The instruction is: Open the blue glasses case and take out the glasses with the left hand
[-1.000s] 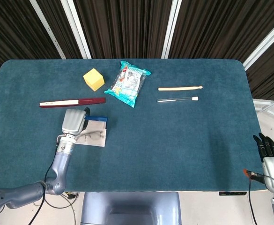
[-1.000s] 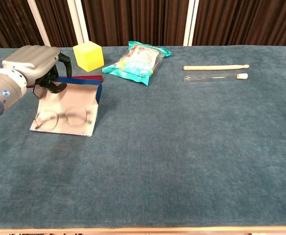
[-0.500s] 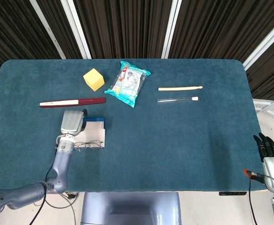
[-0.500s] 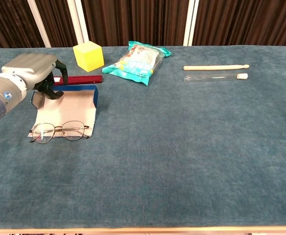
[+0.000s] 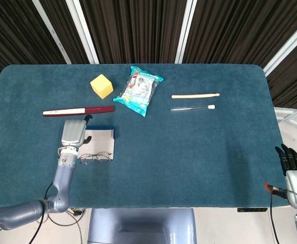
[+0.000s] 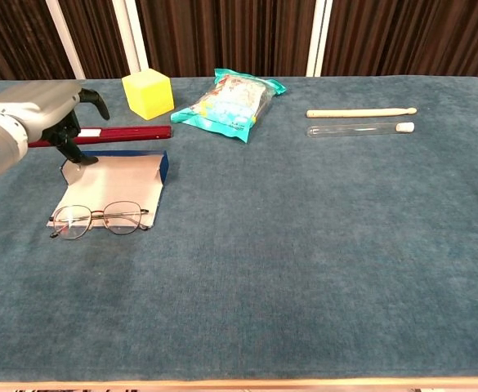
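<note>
The teal bench [image 6: 304,245] carries the open blue glasses case [image 6: 116,186], lying flat with its pale lining up and its blue edge toward 1 o'clock. The left hand [image 6: 38,106] hovers at the case's 10 o'clock corner, empty; its dark fingers [image 6: 75,147] curl downward, one tip touching or just above the lining; I cannot tell which. The glasses [image 6: 100,220] lie at the case's 6 o'clock edge, lenses overlapping the lining, free of the hand.

Since half a second ago the left hand has drawn off toward 9 o'clock and the raised flap it was at is still partly up; the glasses have not moved.

The right hand [image 5: 290,160] shows only in the head view, off the bench at 4 o'clock, dark fingers straight and close together, holding nothing.
</note>
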